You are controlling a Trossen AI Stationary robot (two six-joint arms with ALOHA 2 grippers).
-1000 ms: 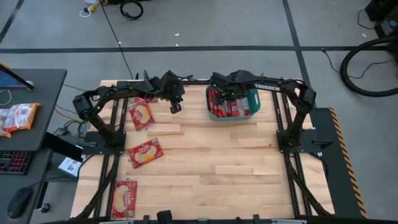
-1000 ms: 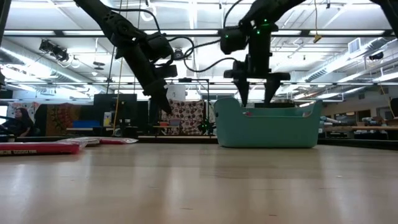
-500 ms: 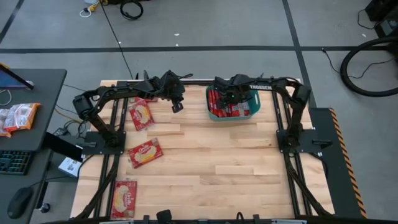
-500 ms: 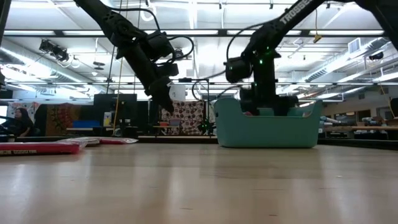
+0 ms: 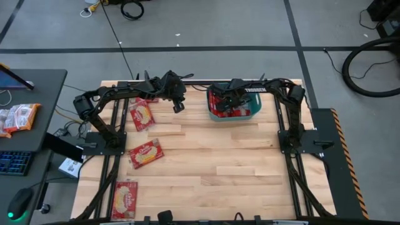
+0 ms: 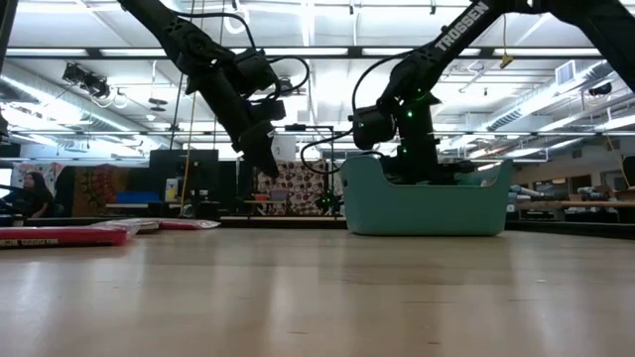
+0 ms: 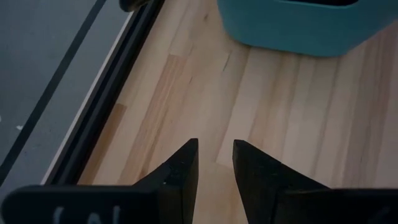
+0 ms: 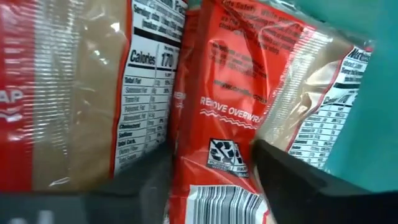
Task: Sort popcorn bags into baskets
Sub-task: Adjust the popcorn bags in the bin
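The right gripper (image 5: pixel 230 101) reaches down inside the teal basket (image 5: pixel 255 114) at the far side of the wooden table (image 5: pixel 237 169), its wrist sunk below the basket's rim in the low view. Through its own camera, one red popcorn bag (image 8: pixel 217 118) stands on edge between its two dark fingers (image 8: pixel 298 174), which are spread on either side of it; whether they press the bag cannot be told. Other popcorn bags (image 8: pixel 81 93) stand packed beside it, nutrition panels facing out, against the teal wall.

The left gripper (image 5: pixel 178 107) hangs above bare boards just to the left of the basket, its fingers (image 7: pixel 180 171) a narrow gap apart with nothing between them and the basket's corner (image 7: pixel 298 28) ahead.

Three more popcorn bags lie flat on the table's left side: one (image 5: pixel 141 115) near the far edge under the left arm, one (image 5: pixel 145 154) at mid-table, one (image 5: pixel 125 199) by the near edge. Another (image 5: pixel 145 100) peeks out beneath the left arm.
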